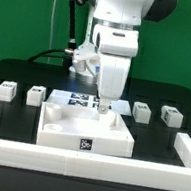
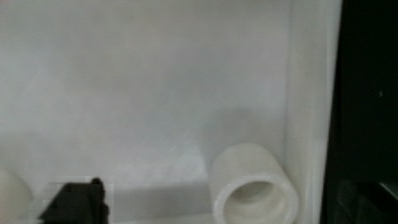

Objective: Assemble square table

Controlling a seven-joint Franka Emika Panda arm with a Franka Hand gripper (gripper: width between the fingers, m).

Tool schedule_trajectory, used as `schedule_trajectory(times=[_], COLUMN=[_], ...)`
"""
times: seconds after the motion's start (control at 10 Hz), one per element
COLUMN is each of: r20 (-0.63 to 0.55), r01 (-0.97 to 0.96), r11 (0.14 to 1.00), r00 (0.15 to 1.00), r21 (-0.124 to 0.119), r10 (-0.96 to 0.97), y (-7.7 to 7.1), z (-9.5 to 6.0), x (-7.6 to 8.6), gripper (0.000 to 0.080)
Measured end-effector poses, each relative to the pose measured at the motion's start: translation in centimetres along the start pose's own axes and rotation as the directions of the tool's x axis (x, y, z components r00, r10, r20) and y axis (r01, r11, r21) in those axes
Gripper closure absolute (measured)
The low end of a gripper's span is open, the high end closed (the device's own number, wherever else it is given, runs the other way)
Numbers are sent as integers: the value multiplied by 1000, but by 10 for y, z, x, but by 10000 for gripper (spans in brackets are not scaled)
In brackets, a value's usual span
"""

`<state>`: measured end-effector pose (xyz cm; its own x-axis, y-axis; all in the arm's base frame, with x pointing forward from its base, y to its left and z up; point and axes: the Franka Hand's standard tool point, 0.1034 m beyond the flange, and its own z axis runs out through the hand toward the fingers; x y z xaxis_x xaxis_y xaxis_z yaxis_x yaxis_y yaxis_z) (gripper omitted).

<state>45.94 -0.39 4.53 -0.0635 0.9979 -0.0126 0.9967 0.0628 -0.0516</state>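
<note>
Gripper (image 1: 102, 106) jaws spread wide, nothing pinched, low over sq. table slab (image 1: 83, 132) by its 12 o'clock rim. 2 legs (image 1: 35, 95) at slab's 9 o'clock, 2 at 3 o'clock.

No readable text or numbers. Black-and-white tags on square table slab (image 1: 61, 136), block legs (image 1: 36, 95), marker board (image 1: 79, 101): patterns illegible.

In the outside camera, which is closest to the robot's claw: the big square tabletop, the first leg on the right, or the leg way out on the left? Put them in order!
1. Square tabletop: in the middle, right under the gripper.
2. Near right leg: a little off to the exterior view's right.
3. Far left leg: way out on the exterior view's left.
</note>
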Motion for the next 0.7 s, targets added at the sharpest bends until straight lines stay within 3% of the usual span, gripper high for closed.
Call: schedule_trajectory(times=[0.2, 0.7], r20=[-5, -24], r01=[18, 9], r11=[999, 996], r00=[1000, 1000], r21=[30, 85], r10=[-18, -7], y=[-16, -33], z=[9, 37], x=[-5, -24], gripper=[150, 150])
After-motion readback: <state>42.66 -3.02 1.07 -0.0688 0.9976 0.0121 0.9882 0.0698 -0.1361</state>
